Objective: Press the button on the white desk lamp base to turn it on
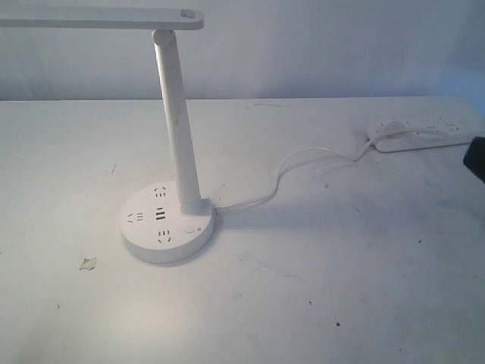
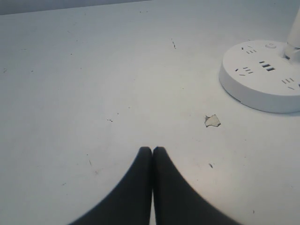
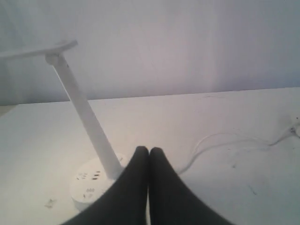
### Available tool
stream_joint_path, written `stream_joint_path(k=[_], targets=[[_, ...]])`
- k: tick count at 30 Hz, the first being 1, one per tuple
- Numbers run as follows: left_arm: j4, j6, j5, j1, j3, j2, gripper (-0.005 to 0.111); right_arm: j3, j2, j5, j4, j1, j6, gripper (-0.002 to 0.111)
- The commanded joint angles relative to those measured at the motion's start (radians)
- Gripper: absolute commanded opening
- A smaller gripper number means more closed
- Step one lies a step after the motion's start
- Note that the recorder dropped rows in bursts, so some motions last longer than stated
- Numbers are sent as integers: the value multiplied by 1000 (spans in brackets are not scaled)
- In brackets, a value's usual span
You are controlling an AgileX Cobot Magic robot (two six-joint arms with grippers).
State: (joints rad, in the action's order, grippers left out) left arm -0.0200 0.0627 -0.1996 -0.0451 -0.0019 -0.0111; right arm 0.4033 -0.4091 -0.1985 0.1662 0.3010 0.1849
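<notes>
Currently, the white desk lamp base [image 1: 167, 227] is seen left of middle on the table [image 1: 341, 288], with the button [image 1: 189, 230] on its near right, beside the stem [image 1: 178, 129]. The left gripper [image 2: 152, 151] and right gripper [image 3: 149, 151] are pressed together, empty, apart from the base.

Left pincer [image 2: 152, 151] closed, empty; right pincer [image 3: 149, 151] closed, empty.
</notes>
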Motion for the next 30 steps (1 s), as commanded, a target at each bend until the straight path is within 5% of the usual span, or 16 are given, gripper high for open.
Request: stream_joint_path(k=[1, 9, 19, 30], targets=[[4, 0, 3, -2, 2, -1, 0, -152, 134, 43, -93, -3, -55, 0], [4, 0, 3, -2, 2, -1, 0, -403, 405, 46, -44, -81, -271, 0], [4, 0, 3, -2, 2, -1, 0, -403, 409, -92, -201, -496, -269, 0], [4, 0, 3, -2, 2, -1, 0, -403, 409, -95, -77, -537, -267, 0]])
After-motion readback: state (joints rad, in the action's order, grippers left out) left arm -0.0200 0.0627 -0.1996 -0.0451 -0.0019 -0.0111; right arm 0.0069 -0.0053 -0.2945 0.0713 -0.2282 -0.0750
